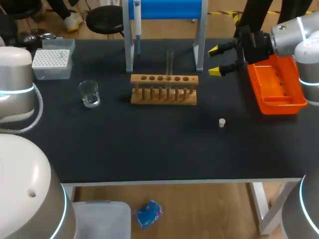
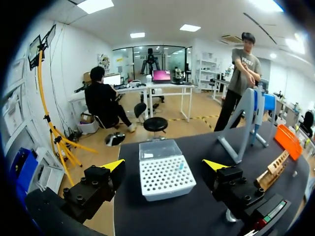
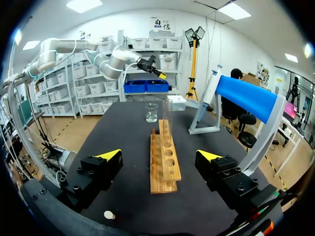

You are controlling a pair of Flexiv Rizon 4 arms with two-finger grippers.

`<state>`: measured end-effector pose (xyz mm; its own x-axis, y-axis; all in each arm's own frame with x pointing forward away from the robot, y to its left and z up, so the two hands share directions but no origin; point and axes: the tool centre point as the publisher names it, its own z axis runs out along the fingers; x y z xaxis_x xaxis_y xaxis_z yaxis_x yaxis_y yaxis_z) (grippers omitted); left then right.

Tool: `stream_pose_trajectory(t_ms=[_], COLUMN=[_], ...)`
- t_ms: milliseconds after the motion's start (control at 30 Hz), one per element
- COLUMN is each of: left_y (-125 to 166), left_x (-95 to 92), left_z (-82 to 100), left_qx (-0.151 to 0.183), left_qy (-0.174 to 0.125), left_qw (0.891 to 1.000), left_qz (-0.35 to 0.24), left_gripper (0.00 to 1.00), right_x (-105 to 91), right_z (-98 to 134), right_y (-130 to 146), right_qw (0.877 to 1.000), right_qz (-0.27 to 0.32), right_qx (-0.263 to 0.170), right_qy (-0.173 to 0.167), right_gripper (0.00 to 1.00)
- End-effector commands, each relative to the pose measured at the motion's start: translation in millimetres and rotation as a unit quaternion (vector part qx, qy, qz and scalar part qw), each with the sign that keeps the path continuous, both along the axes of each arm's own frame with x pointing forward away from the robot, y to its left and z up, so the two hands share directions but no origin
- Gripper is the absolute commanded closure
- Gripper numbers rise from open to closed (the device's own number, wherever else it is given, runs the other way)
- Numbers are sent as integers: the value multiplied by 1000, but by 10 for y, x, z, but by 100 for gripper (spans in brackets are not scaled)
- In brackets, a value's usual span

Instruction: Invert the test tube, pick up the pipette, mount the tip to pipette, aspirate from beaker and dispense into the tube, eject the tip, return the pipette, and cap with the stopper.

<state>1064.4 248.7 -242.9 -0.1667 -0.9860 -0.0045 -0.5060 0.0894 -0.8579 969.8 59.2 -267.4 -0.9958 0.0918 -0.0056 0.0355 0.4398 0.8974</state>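
A clear test tube (image 1: 170, 63) stands upright in the wooden rack (image 1: 164, 89) at mid-table; the same tube (image 3: 167, 115) and rack (image 3: 165, 160) lie straight ahead of my right gripper (image 3: 158, 155). That right gripper (image 1: 219, 60) hovers open and empty, right of the rack. The pipette (image 1: 137, 22) hangs on the blue-topped stand (image 1: 199, 45) behind the rack. A beaker (image 1: 89, 93) holding a little liquid sits left of the rack. The small white stopper (image 1: 222, 122) lies in front, to the right. My left gripper (image 2: 163, 164) is open with nothing in it, facing the tip box (image 2: 166, 169).
The tip box (image 1: 51, 63) stands at the back left corner. An orange tray (image 1: 275, 84) lies at the right edge, right beside my right gripper. Bare black tabletop (image 1: 149, 144) stretches across the front.
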Motion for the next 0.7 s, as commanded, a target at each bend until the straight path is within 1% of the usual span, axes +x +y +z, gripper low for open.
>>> stream_pose_trajectory(t_ms=[33, 100, 200, 267, 433, 533, 700], left_y=[-95, -85, -63, -71, -240, -347, -461], left_x=[214, 262, 317, 350, 424, 445, 422], left_z=[-111, -166, -224, -264, -292, -308, -370], left_qx=[2, -1, -17, -20, -26, -23, -22], left_qy=[13, 19, 26, 32, 37, 40, 55], left_qw=[1000, 1000, 999, 999, 999, 999, 997], left_qz=[7, 14, 30, 34, 24, 21, 50], left_gripper=[0, 0, 0, 0, 0, 0, 0], right_x=[4, 4, 4, 4, 4, 4, 4], right_z=[-3, -3, -3, -3, -3, -3, -3], right_y=[-5, -5, -5, -5, -5, -5, -5], right_qw=[1000, 1000, 1000, 1000, 1000, 1000, 1000], right_qz=[1, 1, 1, 1, 1, 1, 1], right_qx=[0, 0, 0, 0, 0, 0, 0], right_qy=[0, 0, 0, 0, 0, 0, 0], right_gripper=[0, 0, 0, 0, 0, 0, 0])
